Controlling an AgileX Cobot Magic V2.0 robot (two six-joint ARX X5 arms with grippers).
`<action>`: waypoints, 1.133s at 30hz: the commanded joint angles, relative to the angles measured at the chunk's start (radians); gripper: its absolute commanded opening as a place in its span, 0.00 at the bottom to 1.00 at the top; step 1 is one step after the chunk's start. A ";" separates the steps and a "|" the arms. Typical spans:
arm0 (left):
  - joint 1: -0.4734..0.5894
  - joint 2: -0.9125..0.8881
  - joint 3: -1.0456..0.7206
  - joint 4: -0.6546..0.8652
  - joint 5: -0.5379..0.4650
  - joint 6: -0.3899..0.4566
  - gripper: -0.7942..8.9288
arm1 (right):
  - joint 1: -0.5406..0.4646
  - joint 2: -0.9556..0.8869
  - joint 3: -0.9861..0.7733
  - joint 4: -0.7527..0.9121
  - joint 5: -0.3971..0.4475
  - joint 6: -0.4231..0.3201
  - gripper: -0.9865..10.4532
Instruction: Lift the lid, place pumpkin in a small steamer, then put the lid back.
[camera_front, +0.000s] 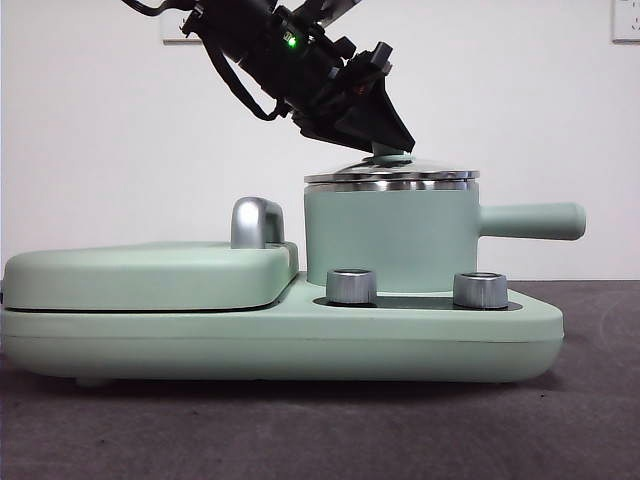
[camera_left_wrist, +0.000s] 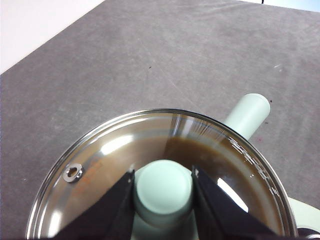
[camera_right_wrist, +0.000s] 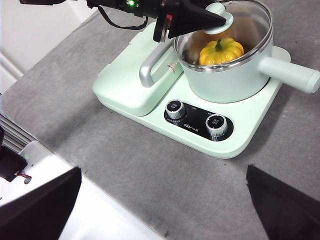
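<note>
Left gripper (camera_left_wrist: 163, 192) sits at the bottom centre of the left wrist view, its two jaws clamped on either side of the knob (camera_left_wrist: 163, 191) of the lid (camera_left_wrist: 125, 150); in the front view the same gripper (camera_front: 392, 148) enters from the upper left and meets the knob just right of centre. The lid lies on the steamer (camera_front: 390, 240), rim seated level on the pot's steel edge, with no gap visible from the front. The pumpkin (camera_right_wrist: 221, 51) is inside the steamer, seen through the glass at the upper right of the right wrist view, stem up. The steamer stands on the base (camera_front: 280, 335), handle (camera_front: 532, 220) pointing to the right of the front view, behind the two dials (camera_front: 351, 285). The flat cover (camera_front: 150, 275) with its chrome handle occupies the left half. Right gripper (camera_right_wrist: 165, 200) hangs well back from the appliance over the grey mat (camera_right_wrist: 125, 165), jaws spread wide at the lower corners and holding nothing. Judgement: pumpkin placed, lid returned; only release remains. The lid is glass, rigid and breakable, with some weight in its steel rim; the knob is the one proper hold, small, smooth and likely slippery, so a centred squeeze is needed
</note>
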 joint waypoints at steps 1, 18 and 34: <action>-0.002 0.032 0.017 -0.003 -0.007 0.018 0.10 | 0.005 0.001 0.008 0.011 -0.002 0.011 0.54; -0.002 0.069 0.017 0.005 -0.007 0.023 0.47 | 0.005 0.001 0.008 0.011 -0.002 0.011 0.54; -0.002 -0.080 0.116 -0.160 -0.006 -0.162 0.54 | 0.005 0.001 0.008 0.008 -0.003 0.011 0.54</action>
